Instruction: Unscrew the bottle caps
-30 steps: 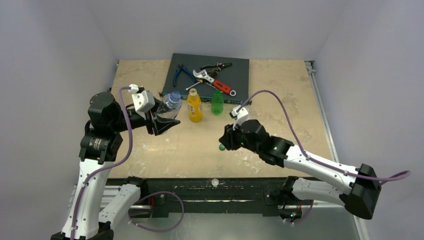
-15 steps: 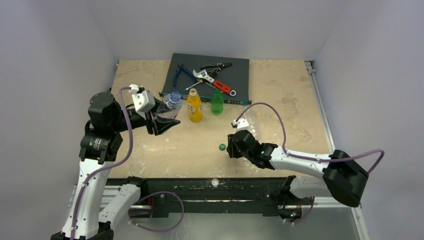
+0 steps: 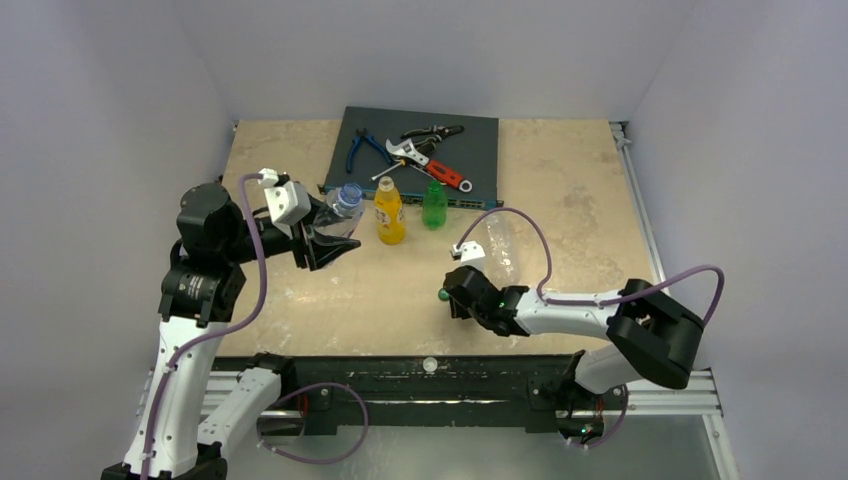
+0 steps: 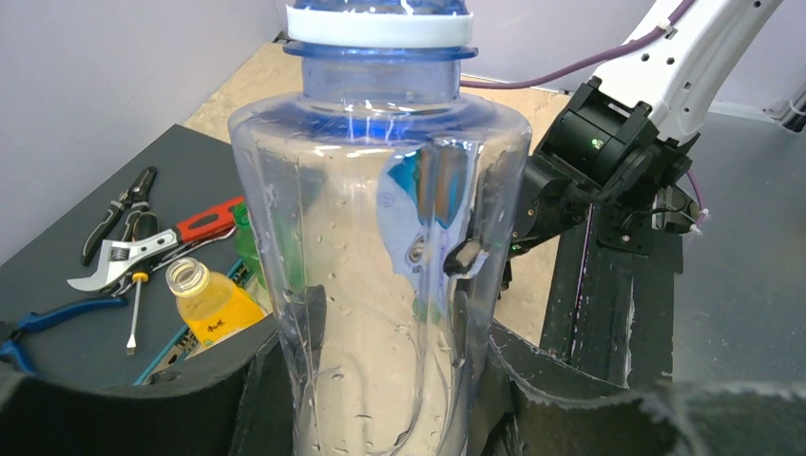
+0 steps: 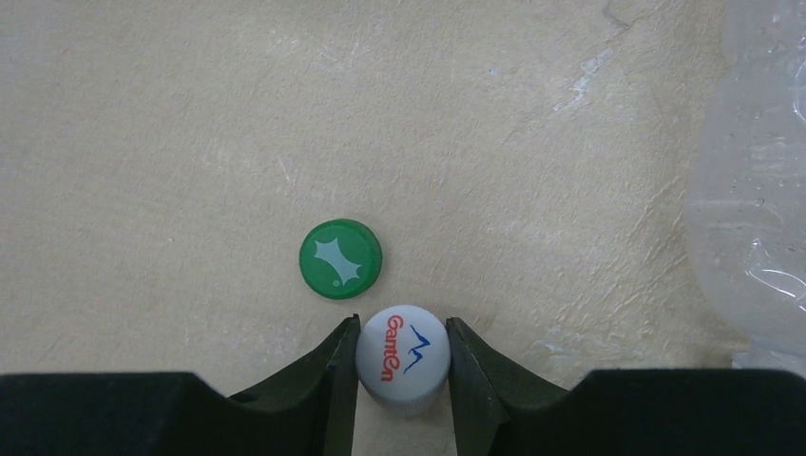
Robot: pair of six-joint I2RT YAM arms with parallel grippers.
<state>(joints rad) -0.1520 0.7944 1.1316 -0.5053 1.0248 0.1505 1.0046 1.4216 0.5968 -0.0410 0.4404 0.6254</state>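
My left gripper [image 3: 325, 240] [image 4: 380, 370] is shut on a clear bottle [image 4: 380, 237] [image 3: 340, 212], held above the table's left side with its blue-and-white cap [image 4: 380, 24] on. Low over the table, my right gripper [image 5: 402, 366] [image 3: 450, 293] is shut on a white cap [image 5: 402, 353] printed in red and blue. A dark green cap [image 5: 340, 258] lies flat just beyond the fingertips. The orange-yellow bottle [image 3: 389, 215] [image 4: 211, 304] stands with an open neck, and the green bottle [image 3: 434, 205] stands beside it. A larger clear bottle [image 3: 500, 250] [image 5: 760, 190] lies right of my right gripper.
A dark flat box [image 3: 470, 150] at the back middle carries pliers [image 3: 362, 148], a red-handled wrench [image 3: 440, 168] and other hand tools. The two standing bottles are right at its front edge. White walls close in the table [image 3: 570, 180] on three sides.
The right arm has folded back and dropped lower, keeping its gripper shut on the white cap by the green cap. The left arm and its bottle have not moved.
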